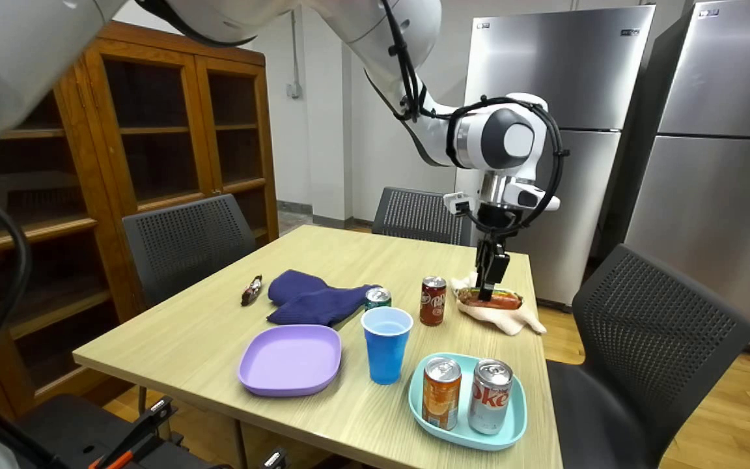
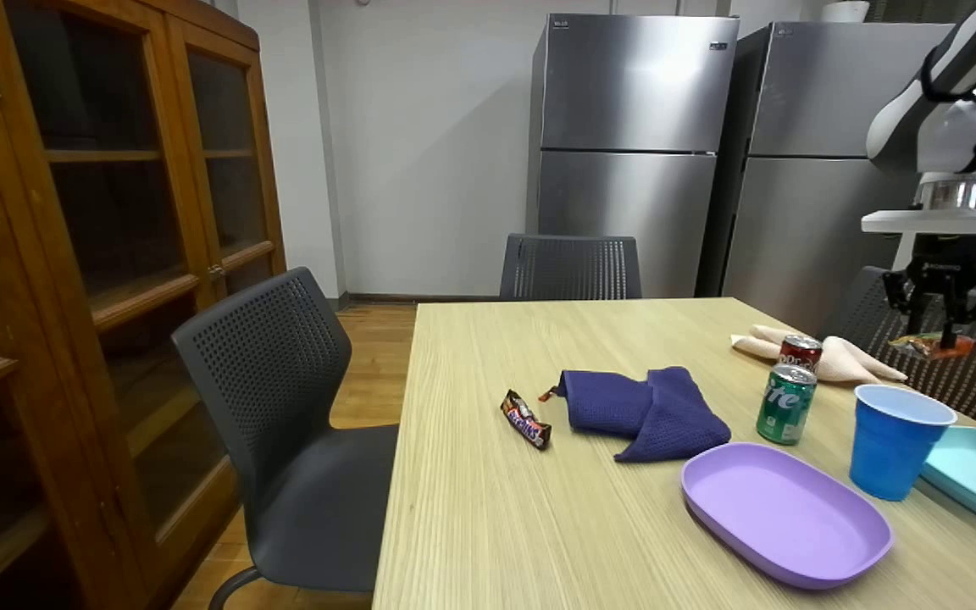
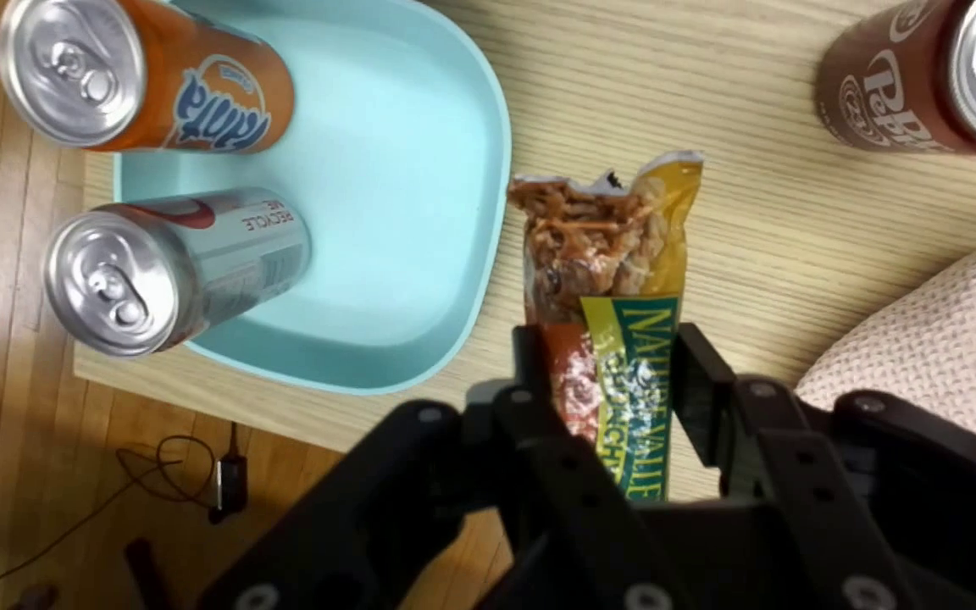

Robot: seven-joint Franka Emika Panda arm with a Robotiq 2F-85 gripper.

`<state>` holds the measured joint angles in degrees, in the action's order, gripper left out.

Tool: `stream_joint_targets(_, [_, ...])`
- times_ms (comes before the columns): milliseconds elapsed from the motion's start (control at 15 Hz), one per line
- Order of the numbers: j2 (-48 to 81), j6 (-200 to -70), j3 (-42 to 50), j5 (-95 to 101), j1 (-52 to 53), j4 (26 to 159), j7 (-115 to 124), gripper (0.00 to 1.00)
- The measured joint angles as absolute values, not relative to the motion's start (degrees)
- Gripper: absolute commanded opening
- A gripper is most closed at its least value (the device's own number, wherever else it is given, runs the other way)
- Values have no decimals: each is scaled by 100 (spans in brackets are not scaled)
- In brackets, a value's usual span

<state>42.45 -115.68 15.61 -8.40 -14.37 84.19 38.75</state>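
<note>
1. Wrapped granola bar [image 3: 611,313], shiny and printed: the gripper [image 3: 611,364] is clasping it across its width, with a black finger against each long side and one end sticking out past the fingertips.

2. It hangs in the air above the worktop [image 1: 206,352], near the edge with a chair [image 1: 642,352] alongside. In the wrist view it shows between the teal tray [image 3: 386,212] and the beige cloth [image 3: 903,347]; whether its lower end overhangs the edge, I cannot tell. In an exterior view the bar [image 2: 928,346] is clearly apart from the cloth.

3. The tray sits at a corner of the worktop, with the orange can [image 3: 225,102] and the silver can [image 3: 234,254] upright side by side in it. Farther in from that edge, the dark red can [image 1: 433,301] stands near the cloth.

4. Carrying looks to be the step in hand: the grasp is made, the release is not.

5. As I judge it, the next move calls for a steady, moderate hold, since a tighter squeeze could crumple or crack the bar, and for enough height to clear the can tops, the cloth and the tray's rim on any sideways travel.
</note>
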Motion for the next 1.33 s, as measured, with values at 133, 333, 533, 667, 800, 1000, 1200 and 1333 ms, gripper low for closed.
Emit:
stream_joint_targets(133, [4039,-11569,1561,-736,-1391,8602,3679,15])
stream_joint_targets(333, [3715,-11575,1561,-551,-1255,8936,3493,15])
stream_joint_targets(533, [3351,-11581,1561,-379,-1070,9347,3412,15])
stream_joint_targets(667, [3083,-11581,1560,-268,-939,9645,3369,15])
stream_joint_targets(800, [2821,-11581,1558,-164,-809,9947,3359,15])
stream_joint_targets(1000, [2470,-11591,1550,-67,-616,10374,3359,15])
stream_joint_targets(1200, [2170,-11600,1527,10,-455,10767,3361,15])
stream_joint_targets(1333, [2021,-11601,1474,55,-417,10990,3358,15])
